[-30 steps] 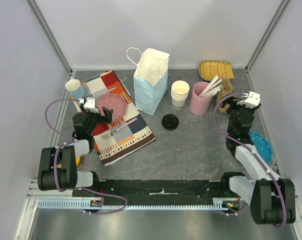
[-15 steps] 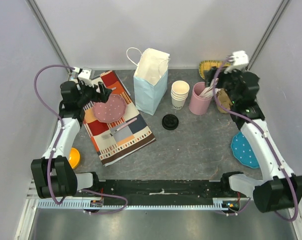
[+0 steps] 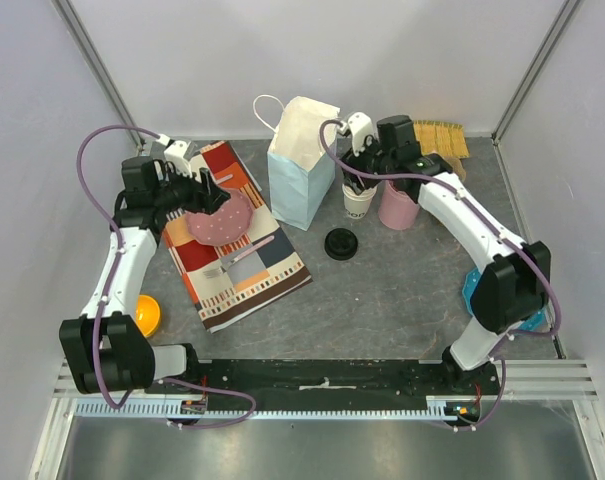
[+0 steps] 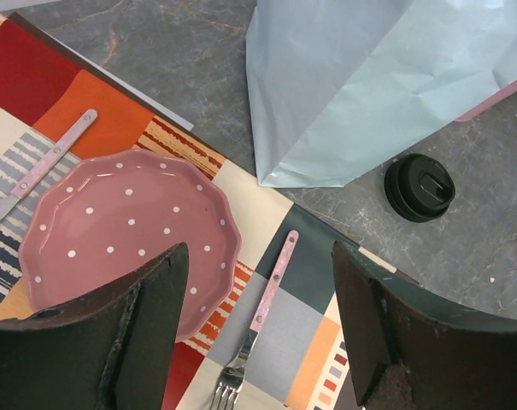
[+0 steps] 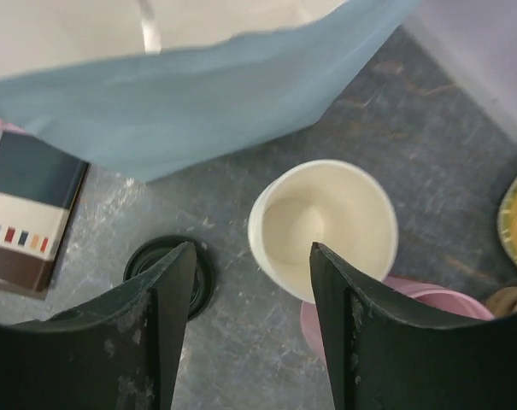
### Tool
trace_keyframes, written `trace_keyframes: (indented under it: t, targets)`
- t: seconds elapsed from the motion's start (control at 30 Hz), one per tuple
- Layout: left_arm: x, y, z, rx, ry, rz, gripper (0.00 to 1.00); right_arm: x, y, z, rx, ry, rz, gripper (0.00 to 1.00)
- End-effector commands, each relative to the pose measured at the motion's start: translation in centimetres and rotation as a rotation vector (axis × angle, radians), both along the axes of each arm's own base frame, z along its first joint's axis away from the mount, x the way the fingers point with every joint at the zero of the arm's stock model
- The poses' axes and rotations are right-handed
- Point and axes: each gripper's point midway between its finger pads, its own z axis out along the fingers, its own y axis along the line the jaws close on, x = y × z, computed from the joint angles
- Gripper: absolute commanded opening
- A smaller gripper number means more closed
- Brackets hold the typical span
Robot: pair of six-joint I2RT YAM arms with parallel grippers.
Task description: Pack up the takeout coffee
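No white cup with a black lid on it shows in any view. A stack of lidless white paper cups point(image 3: 359, 202) stands right of the light-blue paper bag point(image 3: 300, 160). A loose black lid point(image 3: 340, 243) lies on the table in front of them. My right gripper point(image 3: 358, 178) is open and empty, just above the cup stack point(image 5: 326, 224), with the lid point(image 5: 164, 273) behind its left finger and the bag point(image 5: 198, 94) beyond. My left gripper point(image 3: 212, 196) is open and empty above the pink dotted plate point(image 4: 121, 239); the bag point(image 4: 369, 85) and lid point(image 4: 419, 188) show ahead.
A patterned placemat point(image 3: 237, 255) holds the plate and a pink-handled fork point(image 4: 271, 286). A pink cup point(image 3: 397, 208) of stirrers stands right of the cup stack. A woven yellow mat point(image 3: 444, 135) is at the back right, a blue plate point(image 3: 470, 292) right, an orange thing point(image 3: 147, 315) left.
My right arm has swung from the right wall leftward to over the cup stack. My left arm rose and extended, and its gripper now stays above the pink plate.
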Motion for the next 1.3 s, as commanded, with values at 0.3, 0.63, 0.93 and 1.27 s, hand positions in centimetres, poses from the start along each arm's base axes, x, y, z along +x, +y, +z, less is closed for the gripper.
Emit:
trace_keyframes:
  t: [0.3, 0.63, 0.93, 1.27]
  targets:
    - [0.3, -1.0, 1.3, -0.026, -0.006, -0.075, 0.73, 1.5, 1.0, -3.3, -0.09, 0.081, 0.009, 0.44]
    - [0.6, -0.8, 1.4, -0.02, -0.007, -0.062, 0.72, 2.7, 0.5, -5.0, -0.145, 0.097, -0.023, 0.34]
    - [0.8, -0.7, 1.4, -0.019, -0.008, -0.055, 0.72, 2.5, 0.8, -5.3, -0.147, 0.112, -0.003, 0.28]
    - [0.7, -0.8, 1.4, -0.02, -0.009, -0.055, 0.71, 2.4, 1.0, -5.0, -0.135, 0.114, -0.001, 0.04]
